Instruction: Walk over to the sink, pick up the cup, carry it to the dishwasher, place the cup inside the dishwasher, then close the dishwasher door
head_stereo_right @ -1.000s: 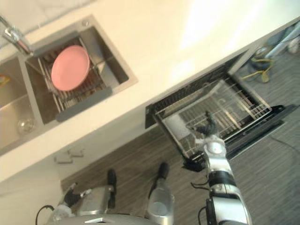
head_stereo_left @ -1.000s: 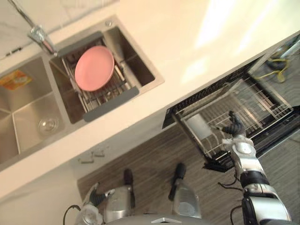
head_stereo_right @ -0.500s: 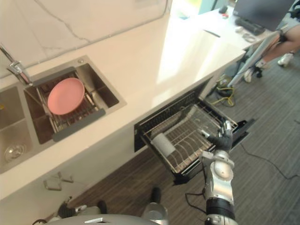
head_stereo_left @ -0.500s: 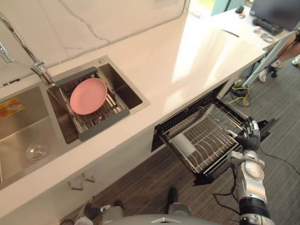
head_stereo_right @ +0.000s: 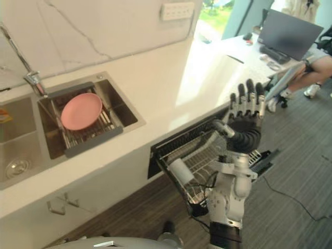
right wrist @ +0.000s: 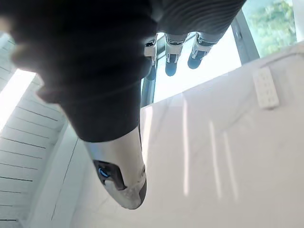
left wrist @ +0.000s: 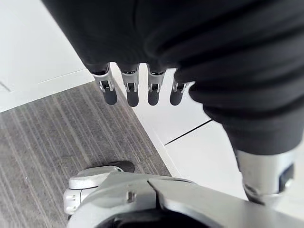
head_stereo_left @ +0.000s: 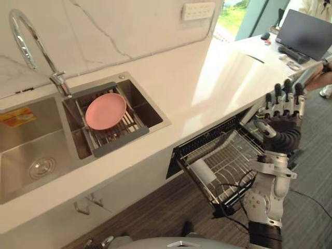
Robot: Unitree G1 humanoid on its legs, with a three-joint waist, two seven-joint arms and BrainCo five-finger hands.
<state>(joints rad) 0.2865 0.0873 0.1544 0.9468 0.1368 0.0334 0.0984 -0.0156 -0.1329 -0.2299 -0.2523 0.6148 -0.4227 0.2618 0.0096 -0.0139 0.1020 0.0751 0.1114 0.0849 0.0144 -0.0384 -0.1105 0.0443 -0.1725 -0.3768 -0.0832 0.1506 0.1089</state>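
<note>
Cup (head_stereo_left: 203, 171) lay in the dishwasher rack (head_stereo_left: 234, 151); my right hand (head_stereo_left: 283, 118) was up, fingers straight, empty; left hand (left wrist: 132, 91) relaxed; door (head_stereo_right: 264, 156) not yet closed.

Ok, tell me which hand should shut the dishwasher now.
Right. The right hand is raised, open, beside the pulled-out rack holding the cup; the left hand hangs low over the floor.

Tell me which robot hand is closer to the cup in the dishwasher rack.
Right. The right hand is raised, fingers straight, above the rack, apart from the cup lying in it. The left hand hangs low near the floor, farther off.
</note>
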